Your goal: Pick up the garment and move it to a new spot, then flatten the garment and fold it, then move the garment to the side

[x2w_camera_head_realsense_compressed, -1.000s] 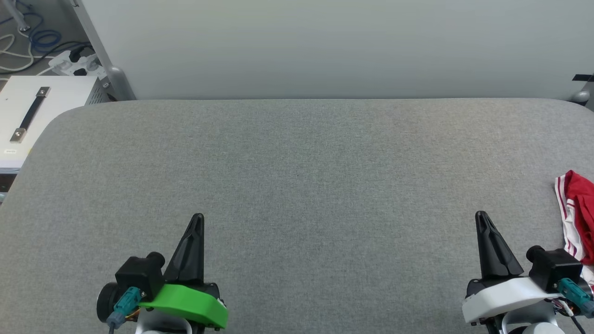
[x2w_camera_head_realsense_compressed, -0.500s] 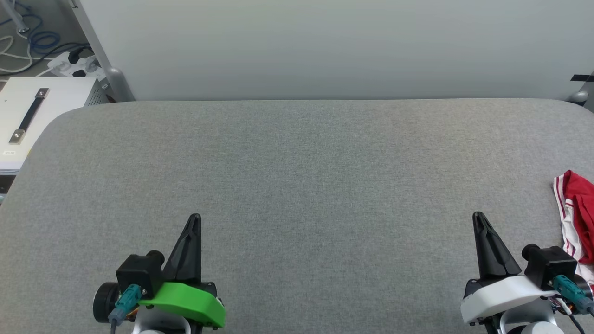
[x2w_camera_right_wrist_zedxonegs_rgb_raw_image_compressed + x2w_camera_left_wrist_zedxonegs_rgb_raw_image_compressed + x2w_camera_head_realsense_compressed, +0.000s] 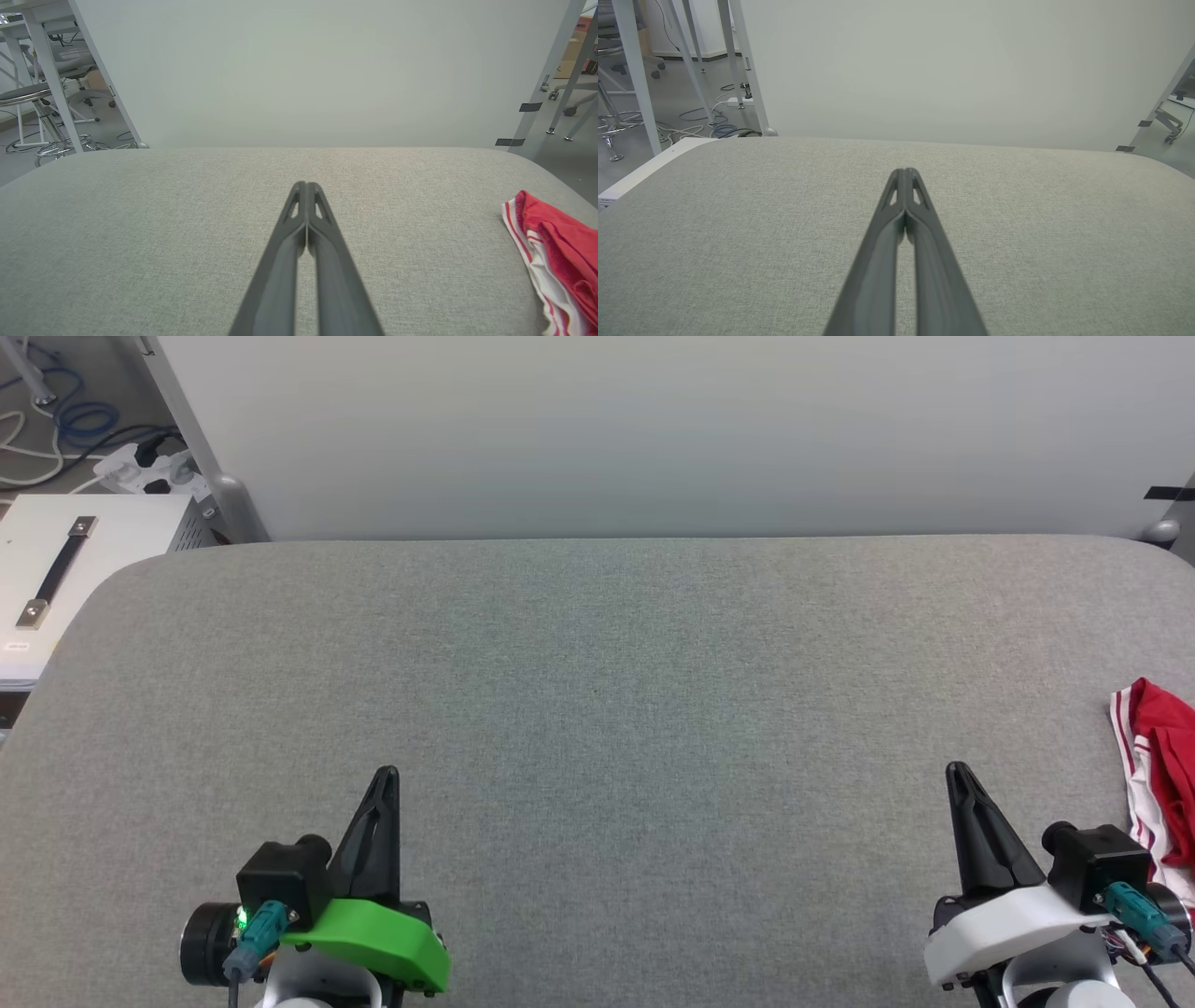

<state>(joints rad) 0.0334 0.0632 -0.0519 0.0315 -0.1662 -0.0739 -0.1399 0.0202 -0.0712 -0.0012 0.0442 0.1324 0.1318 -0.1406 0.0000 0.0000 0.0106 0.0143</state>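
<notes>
At the far left, beside the table, a white box (image 3: 56, 569) with a dark strap handle stood below a tangle of cables and a power strip (image 3: 140, 467). The grey fabric-covered table (image 3: 597, 691) spread across the head view, with a pale wall panel (image 3: 653, 429) rising behind its far edge. The left gripper (image 3: 385, 773), on its green mount, sat at the lower left over the cloth. Its two dark fingers were pressed together to a point, with nothing between them. At the lower right the right gripper (image 3: 957, 768), on a white mount, was likewise closed tip to tip and empty. Right of it lay the garment (image 3: 1162, 756), crumpled at the table's right edge and partly cut off by the frame — red cloth bunched over white with red-striped trim. The garment was apart from the right gripper's fingers.
</notes>
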